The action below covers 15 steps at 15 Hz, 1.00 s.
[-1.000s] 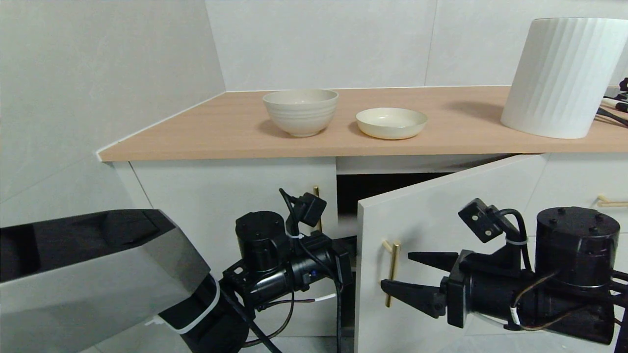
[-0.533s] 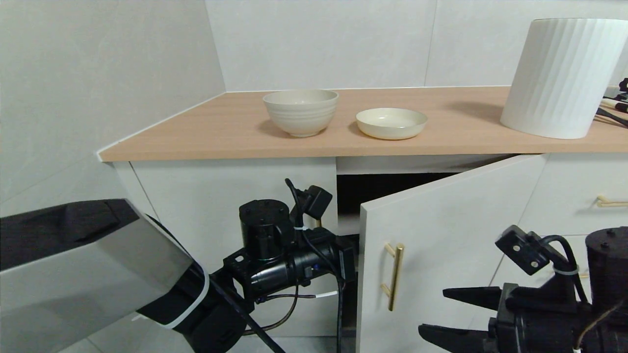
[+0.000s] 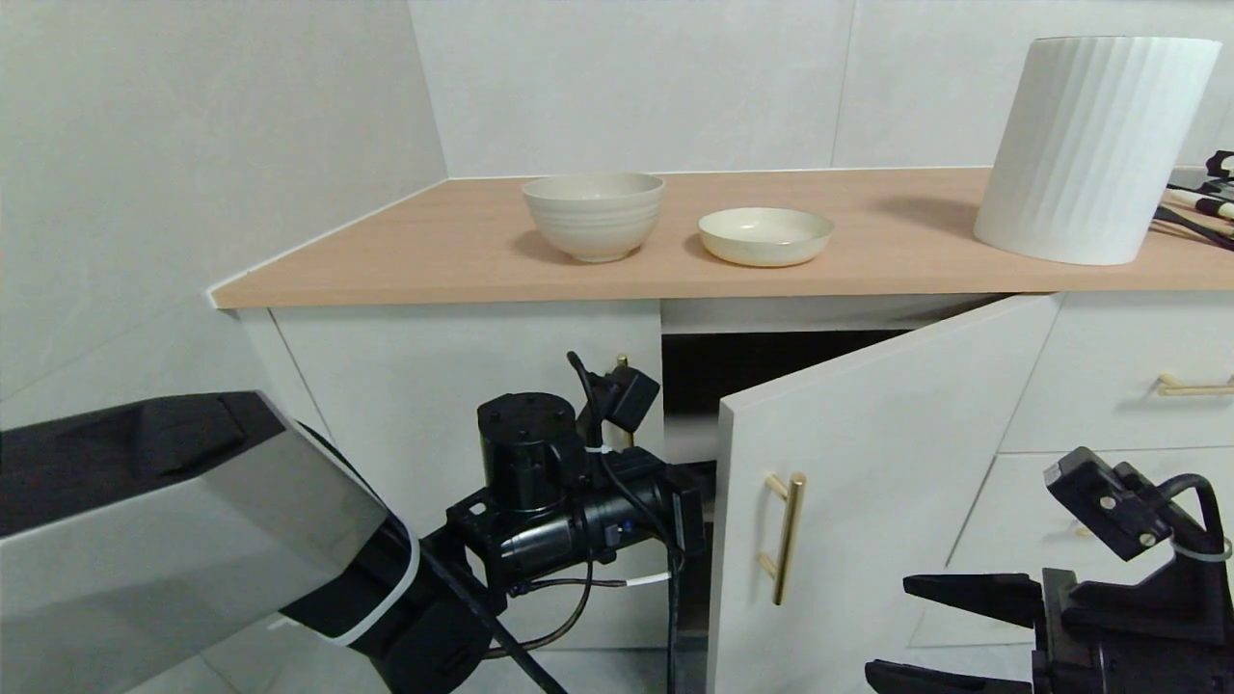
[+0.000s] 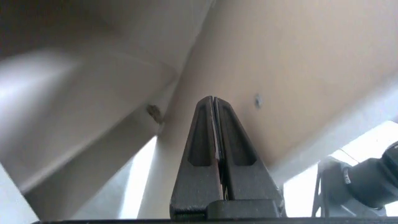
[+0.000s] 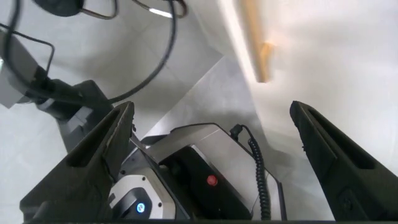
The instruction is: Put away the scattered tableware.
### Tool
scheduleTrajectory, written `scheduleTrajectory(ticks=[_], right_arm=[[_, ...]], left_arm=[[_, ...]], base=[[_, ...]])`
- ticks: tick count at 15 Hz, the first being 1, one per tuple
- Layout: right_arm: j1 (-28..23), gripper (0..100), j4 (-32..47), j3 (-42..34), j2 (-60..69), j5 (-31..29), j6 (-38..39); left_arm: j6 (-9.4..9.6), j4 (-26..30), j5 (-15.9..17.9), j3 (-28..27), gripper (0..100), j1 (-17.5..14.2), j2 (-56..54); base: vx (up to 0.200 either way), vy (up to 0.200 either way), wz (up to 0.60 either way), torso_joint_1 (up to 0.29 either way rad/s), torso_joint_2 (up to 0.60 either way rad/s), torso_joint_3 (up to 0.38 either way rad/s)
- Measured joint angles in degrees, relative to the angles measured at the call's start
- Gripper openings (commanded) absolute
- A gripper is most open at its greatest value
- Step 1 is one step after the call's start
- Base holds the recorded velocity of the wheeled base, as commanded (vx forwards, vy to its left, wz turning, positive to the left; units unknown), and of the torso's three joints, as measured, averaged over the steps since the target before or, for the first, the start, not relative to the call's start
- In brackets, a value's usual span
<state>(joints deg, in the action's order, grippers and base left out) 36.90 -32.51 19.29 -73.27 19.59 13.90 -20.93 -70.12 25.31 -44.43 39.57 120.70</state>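
Cabinet door (image 3: 868, 434) ajar, nothing stowed yet.
Ribbed bowl (image 3: 593, 215), shallow dish (image 3: 765, 235) waiting on worktop (image 3: 434, 260); left pincer (image 4: 213, 104) closed, right pincer (image 3: 892, 625) spread.

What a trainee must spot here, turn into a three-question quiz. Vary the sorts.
1. True or false: the cabinet door stands open.
2. Which sits on the counter to the robot's left of the dish? A. bowl B. fork C. mug
3. Fill in: the right gripper is ___.
Key: 1 true; 2 A; 3 open.
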Motion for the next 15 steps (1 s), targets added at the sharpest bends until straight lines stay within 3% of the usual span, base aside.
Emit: scheduleTrajectory(ticks=[10,13,15], right_arm=[[2.3,100,0.0,-0.2,1.4,-0.2,0.0],[2.5,100,0.0,-0.2,1.9,-0.3,0.0],[2.5,100,0.0,-0.2,2.0,-0.3,0.0]], left_arm=[[-0.04,0.0,-0.1,-2.6,0,2.2,2.6],[-0.04,0.8,-0.1,-4.1,0,2.9,2.8],[-0.02,1.6,-0.3,-6.8,0,2.9,3.3]], base=[[0.0,0.0,0.0,0.0,0.0,0.0],[-0.2,0.0,0.0,0.004,0.0,0.001],[0.0,0.0,0.0,0.0,0.0,0.0]])
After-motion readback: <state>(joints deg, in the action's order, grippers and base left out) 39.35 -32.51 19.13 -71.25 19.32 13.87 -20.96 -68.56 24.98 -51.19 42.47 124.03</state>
